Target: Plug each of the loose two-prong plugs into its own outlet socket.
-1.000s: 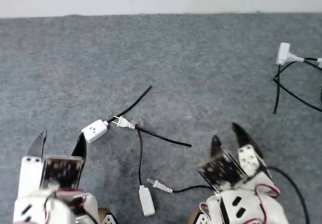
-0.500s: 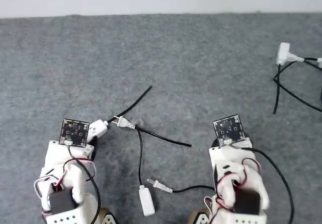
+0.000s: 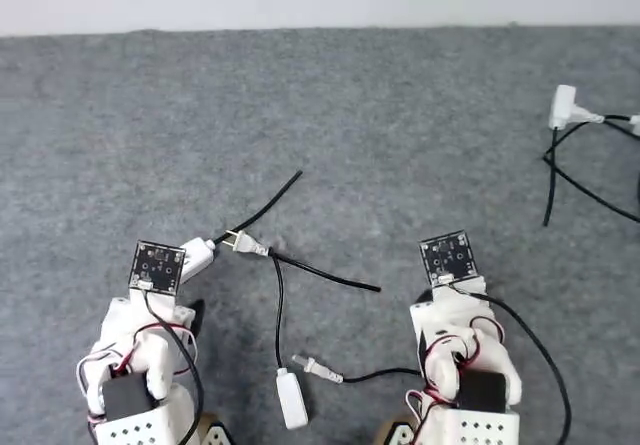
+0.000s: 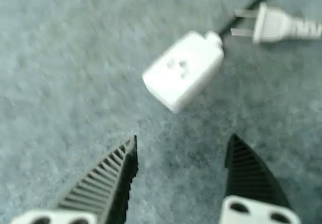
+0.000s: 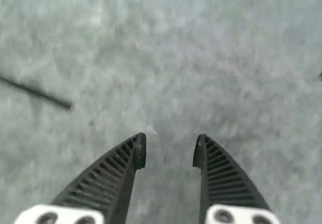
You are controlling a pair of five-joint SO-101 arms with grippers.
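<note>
A white outlet socket [image 4: 183, 70] lies on the grey carpet just ahead of my left gripper [image 4: 183, 146], which is open and holds nothing. A white two-prong plug [image 4: 274, 25] lies beyond that socket, its prongs aimed at the socket's cable end. From above, this socket [image 3: 198, 253] pokes out beside the left arm [image 3: 140, 355], with the plug [image 3: 246, 244] next to it. A second socket [image 3: 291, 401] and second plug [image 3: 316, 369] lie between the arms. My right gripper [image 5: 171, 139] is open over bare carpet.
Black cables [image 3: 320, 275] run from the plugs across the middle of the carpet, and one cable end [image 5: 37, 95] lies off to the side of the right gripper. Another white plug and socket [image 3: 566, 107] with black cable loops sit at the far right edge.
Both arms have tipped forward over the carpet, so their fingers now sit under the wrists in the high view. The plugs, sockets and cables have not moved.
</note>
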